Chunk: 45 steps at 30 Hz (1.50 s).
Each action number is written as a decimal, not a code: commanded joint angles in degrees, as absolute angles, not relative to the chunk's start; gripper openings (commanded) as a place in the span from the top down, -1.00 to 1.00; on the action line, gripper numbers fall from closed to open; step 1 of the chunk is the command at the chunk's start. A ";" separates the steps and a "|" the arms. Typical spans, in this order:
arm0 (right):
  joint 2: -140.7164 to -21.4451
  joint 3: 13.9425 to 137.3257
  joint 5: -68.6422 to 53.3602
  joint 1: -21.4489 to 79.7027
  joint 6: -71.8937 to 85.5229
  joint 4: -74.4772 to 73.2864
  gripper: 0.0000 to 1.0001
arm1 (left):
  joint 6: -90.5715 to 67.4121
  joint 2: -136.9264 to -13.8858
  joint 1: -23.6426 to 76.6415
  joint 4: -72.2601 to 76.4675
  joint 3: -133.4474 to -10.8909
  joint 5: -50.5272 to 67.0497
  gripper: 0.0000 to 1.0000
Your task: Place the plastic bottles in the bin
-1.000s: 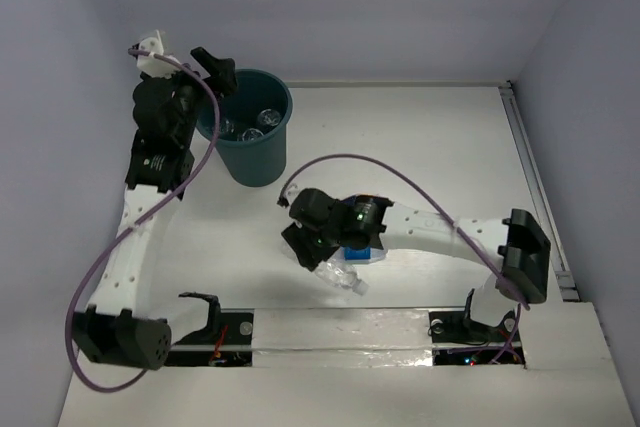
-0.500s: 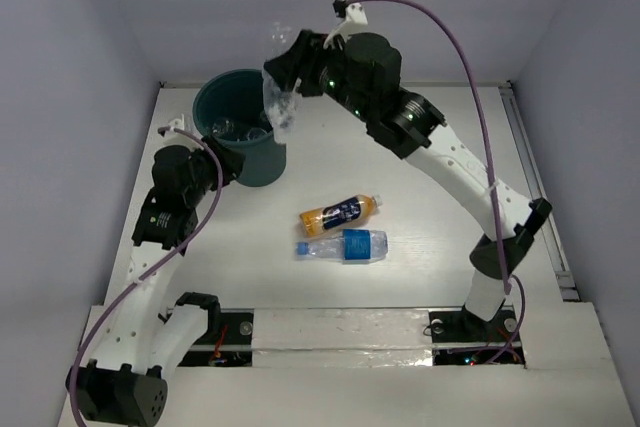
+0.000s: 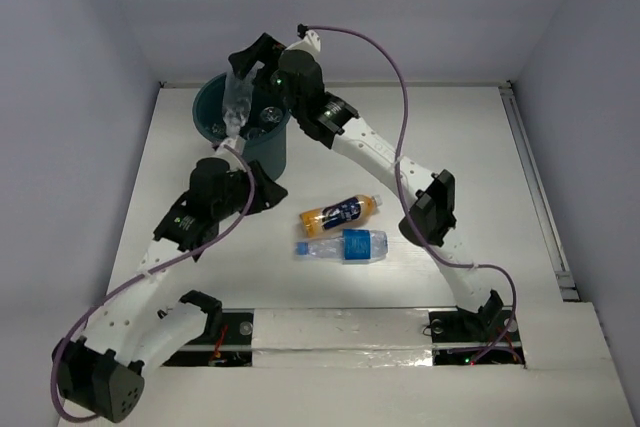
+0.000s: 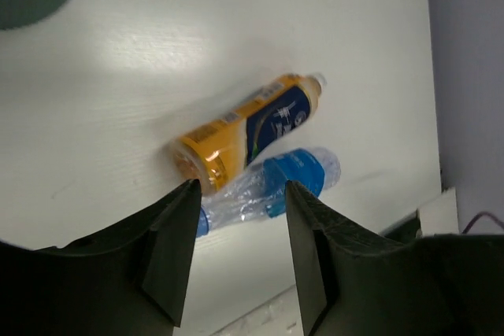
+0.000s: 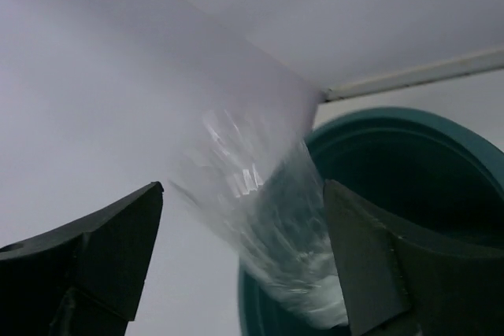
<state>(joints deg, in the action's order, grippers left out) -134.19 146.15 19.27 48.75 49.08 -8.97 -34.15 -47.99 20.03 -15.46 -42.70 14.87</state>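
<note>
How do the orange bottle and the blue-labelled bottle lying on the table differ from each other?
The orange bottle is orange with a dark label; the blue-labelled bottle is clear with a bright blue label. The orange bottle lies slanted, cap towards the far right; the blue-labelled bottle lies nearly level across the view, neck to the left. Both lie on their sides on the table, side by side, outside the bin.

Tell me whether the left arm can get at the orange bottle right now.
Probably yes. The left pincer is open and points at the orange bottle, with only bare table between. The blue-label bottle close beside it may crowd a finger.
</note>
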 commanded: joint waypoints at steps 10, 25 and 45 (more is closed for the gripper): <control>-102.52 113.25 24.33 47.64 39.30 -0.71 -0.32 | -25.50 -63.08 36.82 -10.55 -50.95 6.95 -0.35; -45.55 42.21 15.40 45.62 60.98 -22.23 -0.29 | -4.49 -91.65 46.14 -14.59 -68.55 8.70 -0.63; -54.56 32.34 -2.19 45.62 62.75 -23.82 -1.00 | -3.07 -105.04 44.82 -17.84 -76.90 3.52 0.22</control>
